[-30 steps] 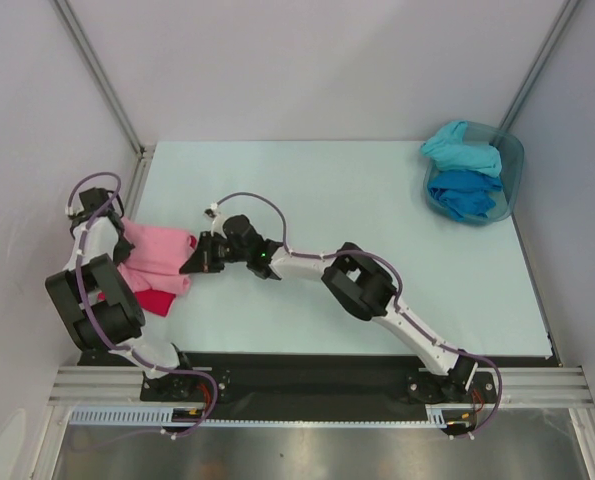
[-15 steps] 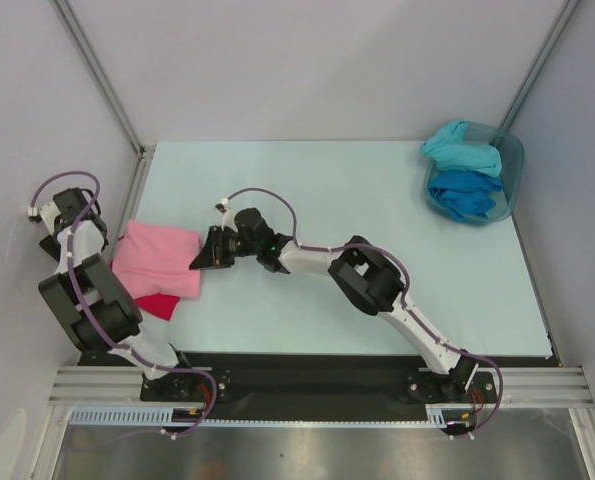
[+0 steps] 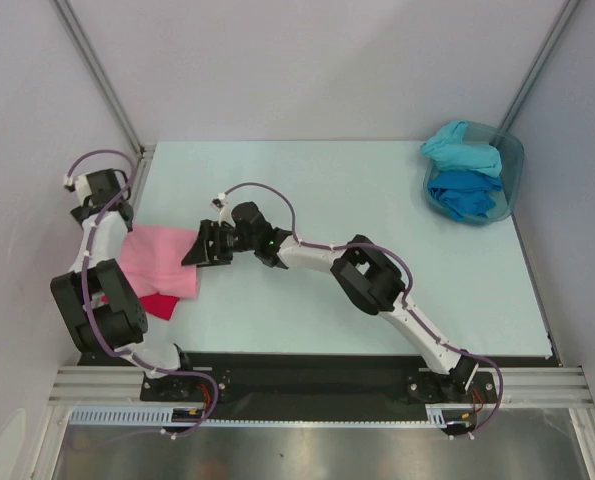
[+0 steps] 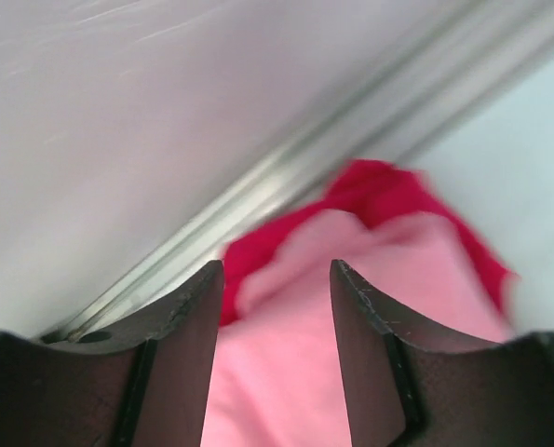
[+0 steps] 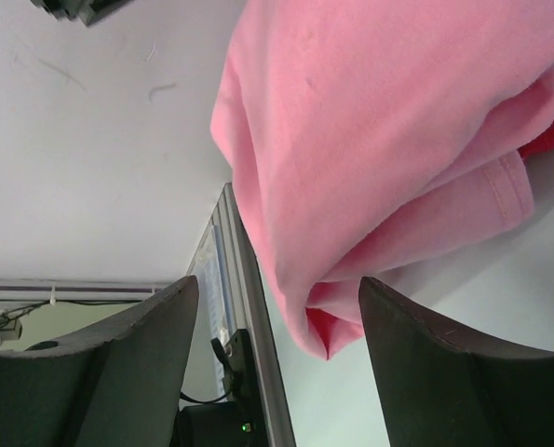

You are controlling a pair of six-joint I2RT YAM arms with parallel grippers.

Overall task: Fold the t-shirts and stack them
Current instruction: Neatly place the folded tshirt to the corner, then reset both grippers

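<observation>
We take the tub (image 3: pixel 514 165), well apart from the right hand (image 5: pixel 277 293) and off to its right, to be the waiting store. A turquoise shirt (image 3: pixel 462 150) lies bunched on a blue shirt (image 3: pixel 464 195) inside it, neither folded, so we judge about half the task is left. The pink shirt (image 3: pixel 157 262) lies folded flat between the two hands. It sits on the crimson shirt (image 3: pixel 157 305), which shows only as a rim past the pink edges. We see this pair as the start of the stack, built close to the left arm so that both hands reach it. The right hand is at the pile's right edge with its fingers spread wide and nothing pinched; the fold of pink cloth lies just ahead of them, and we cannot tell whether it touches either finger. The left hand (image 4: pixel 277 279) hangs over the opposite edge, also open and empty, with pink and crimson cloth beyond its fingertips. We think both are placed to square up or leave the pile. Pale grey walls (image 3: pixel 307 70) close in three sides. The bench (image 3: pixel 357 200) is a smooth pale mint sheet, flat and matte. A metal rail (image 3: pixel 97 75) runs up the corner beyond the left hand.
</observation>
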